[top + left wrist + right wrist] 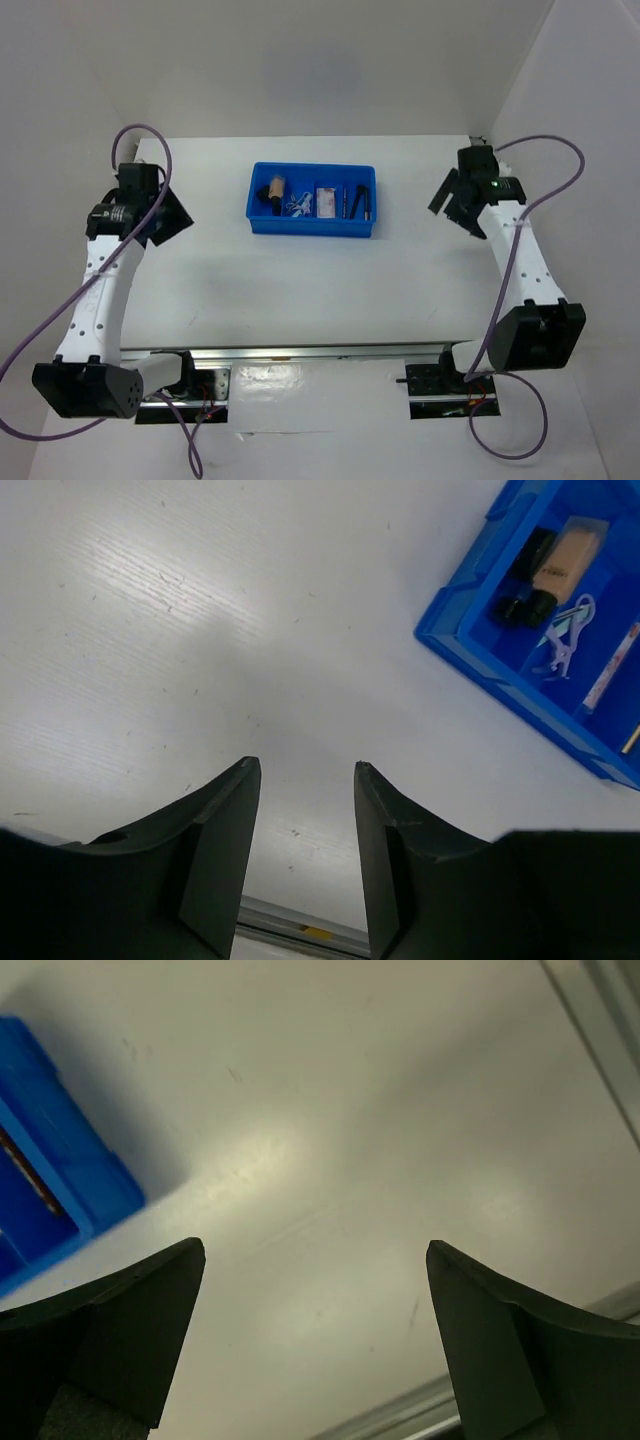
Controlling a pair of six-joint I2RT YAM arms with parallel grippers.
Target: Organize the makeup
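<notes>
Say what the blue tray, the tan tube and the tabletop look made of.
Blue tray: moulded plastic, smooth, with a slight sheen on its walls. Tan tube: probably plastic, with a smooth, even-coloured body. Tabletop: likely white laminate or painted board, with faint streaked grain and soft glare.

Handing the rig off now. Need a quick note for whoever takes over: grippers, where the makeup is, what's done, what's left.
Left gripper: open, empty, over bare table left of the blue tray.
Right gripper: open wide, empty, right of the tray.
Makeup: everything visible sits in the tray's compartments. From the left: tan tube, lilac-clear piece, pinkish packet, dark pencils.
Done: no item shows loose on the table; sorting looks complete.
Left: probably only a check and parking the arms.
</notes>
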